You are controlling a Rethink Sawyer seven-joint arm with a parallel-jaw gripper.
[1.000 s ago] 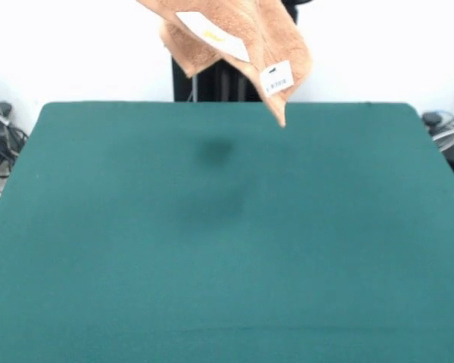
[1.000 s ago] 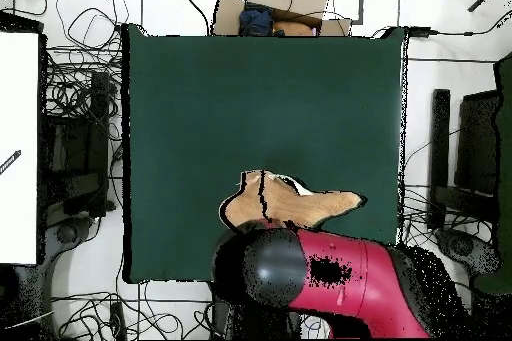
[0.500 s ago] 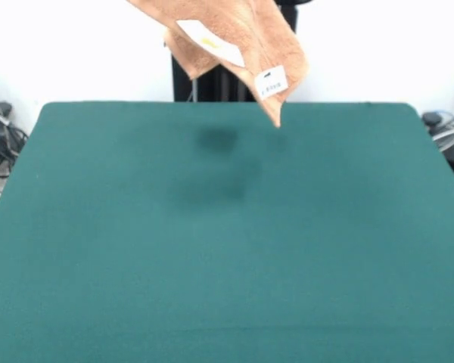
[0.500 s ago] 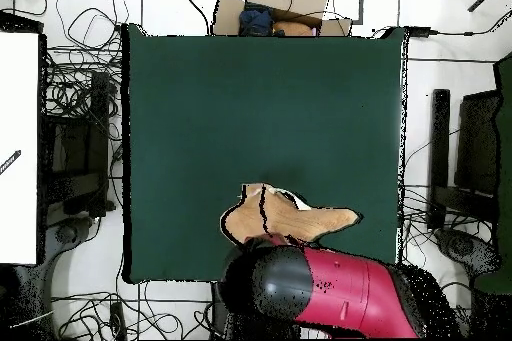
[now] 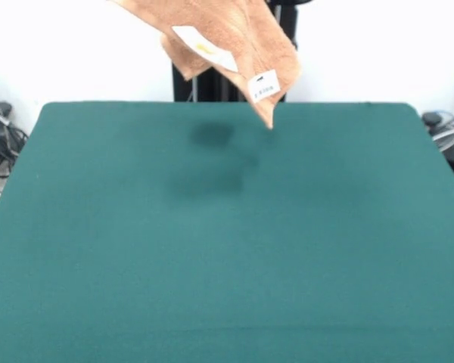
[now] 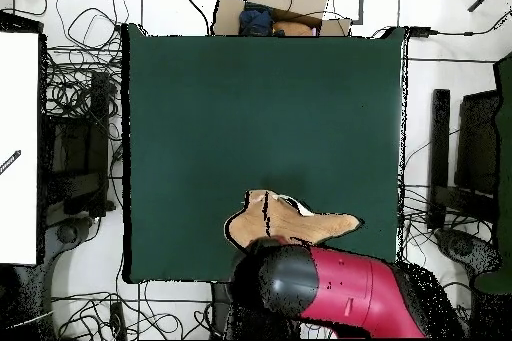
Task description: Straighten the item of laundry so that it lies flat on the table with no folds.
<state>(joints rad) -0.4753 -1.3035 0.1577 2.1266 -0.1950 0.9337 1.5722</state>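
Observation:
The orange-tan towel [image 5: 231, 34] hangs in the air above the table's far edge, bunched and folded, its lowest corner pointing down. A white tag with yellow print [image 5: 204, 47] and a small white tag [image 5: 263, 85] show on it. The towel runs out of the top of the front view, so the gripper holding it is hidden there. In the overhead view the towel [image 6: 290, 222] sticks out from under the red and black arm [image 6: 340, 292], which covers the gripper. The green table [image 5: 227, 249] lies bare below, with the towel's shadow [image 5: 212, 134] on it.
The black pedestal [image 5: 212, 83] stands behind the table's far edge. In the overhead view a cardboard box [image 6: 275, 7] sits beyond the table [image 6: 260, 107], cables lie all around it, and a white panel [image 6: 18, 147] stands at the left.
The hanging towel has drifted down and to the left in the front view. In the overhead view the arm has shifted slightly right and toward the base.

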